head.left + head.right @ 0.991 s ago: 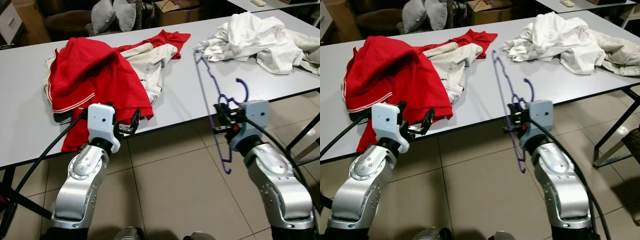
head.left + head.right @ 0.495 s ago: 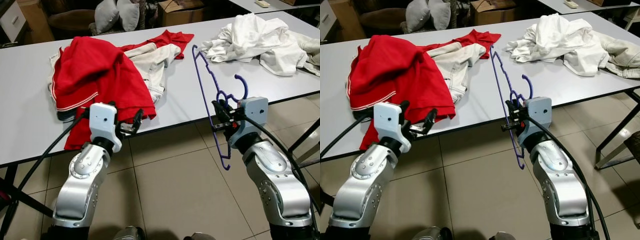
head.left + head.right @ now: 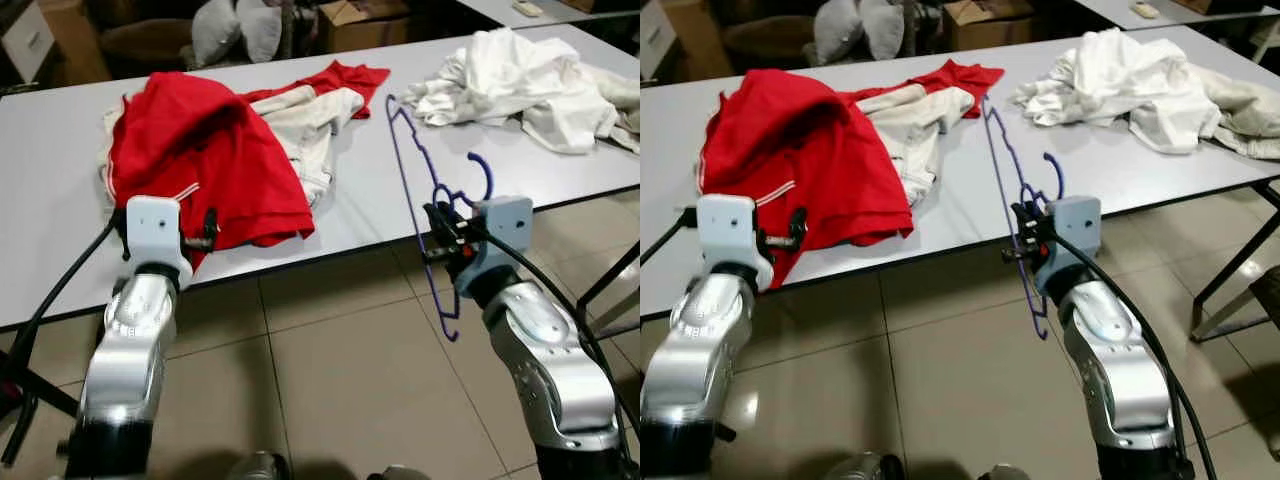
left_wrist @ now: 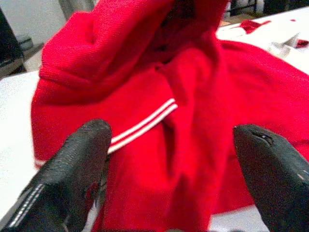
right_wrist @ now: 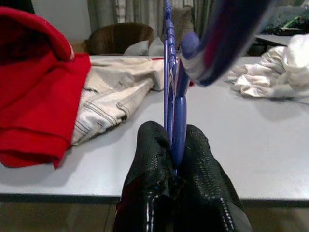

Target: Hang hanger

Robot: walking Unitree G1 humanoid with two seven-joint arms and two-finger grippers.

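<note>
Pinching a thin purple wire hanger [image 3: 415, 190], the right claw [image 3: 447, 235] contrasts with the spread left claw [image 4: 169, 174] facing soft red knit fabric [image 4: 159, 87].

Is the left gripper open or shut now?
Open: the left gripper has its two black fingers wide apart, with the red garment between them.

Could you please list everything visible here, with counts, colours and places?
Hanger: one, purple, held upright over the table's near edge.
Red garment: one, red with white stripes, heaped on the table's left part.
Cream garment: one, cream, beside the red one.
White clothes: a pile, white, far right of the table.
Table: one, grey-white.
Cardboard box: one, brown, behind the table.
Left gripper: open, fingers facing the red garment.
Right gripper: clamped on the hanger.
</note>
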